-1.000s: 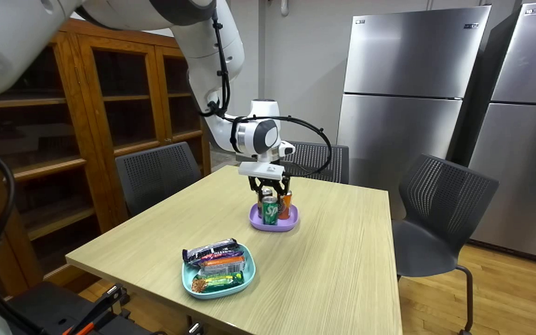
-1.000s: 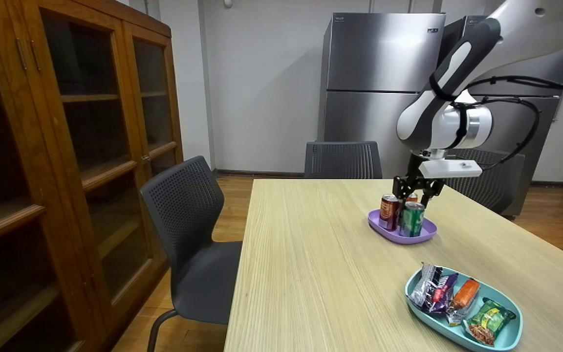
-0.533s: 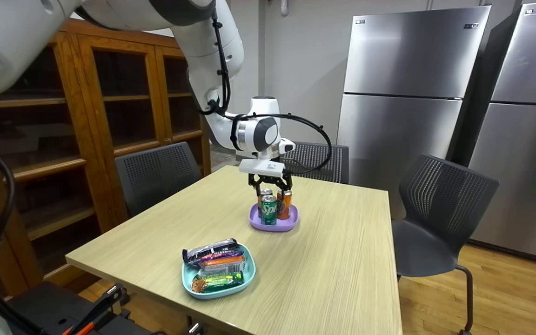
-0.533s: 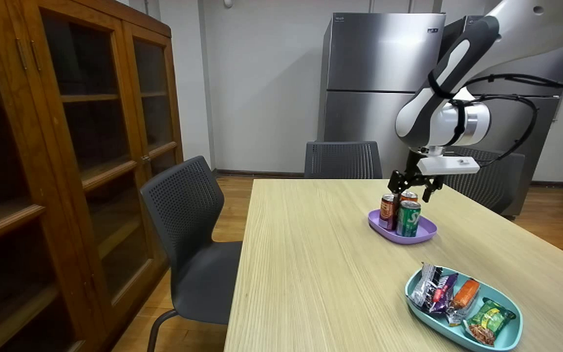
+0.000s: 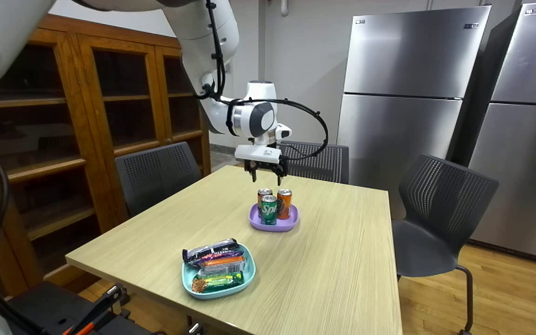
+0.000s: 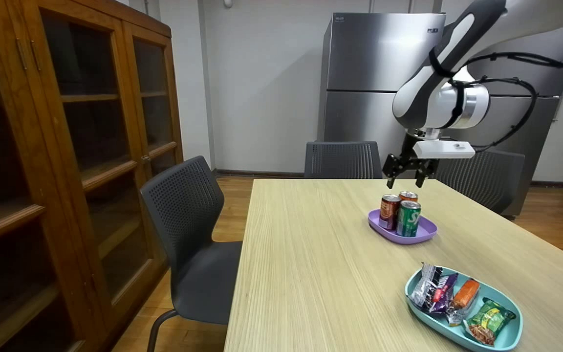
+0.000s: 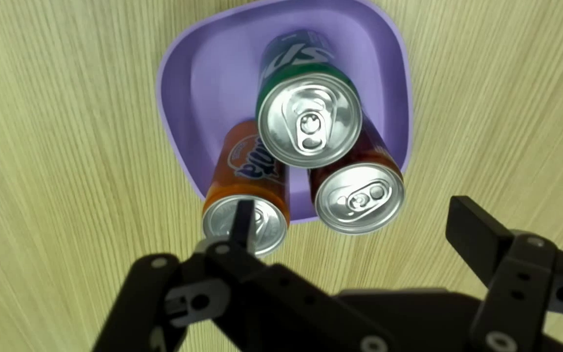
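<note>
Wrist view has the black fingers (image 7: 477, 239) nearest its lens; beyond them it alone looks down on the pull tabs of three cans: the green Sprite can (image 7: 307, 100), with the orange Fanta can (image 7: 245, 183) at 7 o'clock from it and a dark red can (image 7: 359, 183) at 5 o'clock, all in the purple tray (image 7: 218, 73) on the pale worktop (image 7: 66, 146). Only the exterior views take in the teal tray (image 6: 508, 335) of wrapped snack bars (image 6: 465, 294), which lies nearer the camera at the purple tray's 5 o'clock in an exterior view; a mesh-backed chair (image 6: 343, 161) and a steel refrigerator (image 6: 369, 110) stand farther off.

The fingers stand wide apart and clear of the cans: in both exterior views a gap shows between their tips and the lids below.

From the wrist, the finger toward 7 o'clock blocks part of the Fanta can's lid, and the frame trims the purple tray's rim at 12 o'clock. In an exterior view just the top of the Fanta can (image 6: 408, 195) shows behind the others. Whether the cans touch one another, I cannot tell.
</note>
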Controlling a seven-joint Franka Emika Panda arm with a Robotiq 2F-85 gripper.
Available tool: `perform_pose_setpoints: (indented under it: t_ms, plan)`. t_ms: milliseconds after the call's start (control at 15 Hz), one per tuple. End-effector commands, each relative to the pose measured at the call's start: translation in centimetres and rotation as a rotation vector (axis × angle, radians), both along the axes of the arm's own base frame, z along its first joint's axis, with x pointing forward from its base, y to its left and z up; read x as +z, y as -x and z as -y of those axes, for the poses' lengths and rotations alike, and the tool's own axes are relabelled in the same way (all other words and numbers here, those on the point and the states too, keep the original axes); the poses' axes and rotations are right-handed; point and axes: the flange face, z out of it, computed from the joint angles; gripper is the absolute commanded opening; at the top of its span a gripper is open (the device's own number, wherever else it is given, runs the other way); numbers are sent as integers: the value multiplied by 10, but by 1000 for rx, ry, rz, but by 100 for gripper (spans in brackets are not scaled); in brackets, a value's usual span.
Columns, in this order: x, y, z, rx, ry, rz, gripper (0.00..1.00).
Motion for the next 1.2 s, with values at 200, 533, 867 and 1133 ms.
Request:
perform_pose_setpoints:
  t_ms: [200,533,867,1133]
  plan:
    - [49,38,-7,50,-25,-33,100]
    - [70,72,-14,91,-17,-41,100]
    - [84,110,-18,126,-1,-58,100]
    - [91,141,-22,150,11,-69,100]
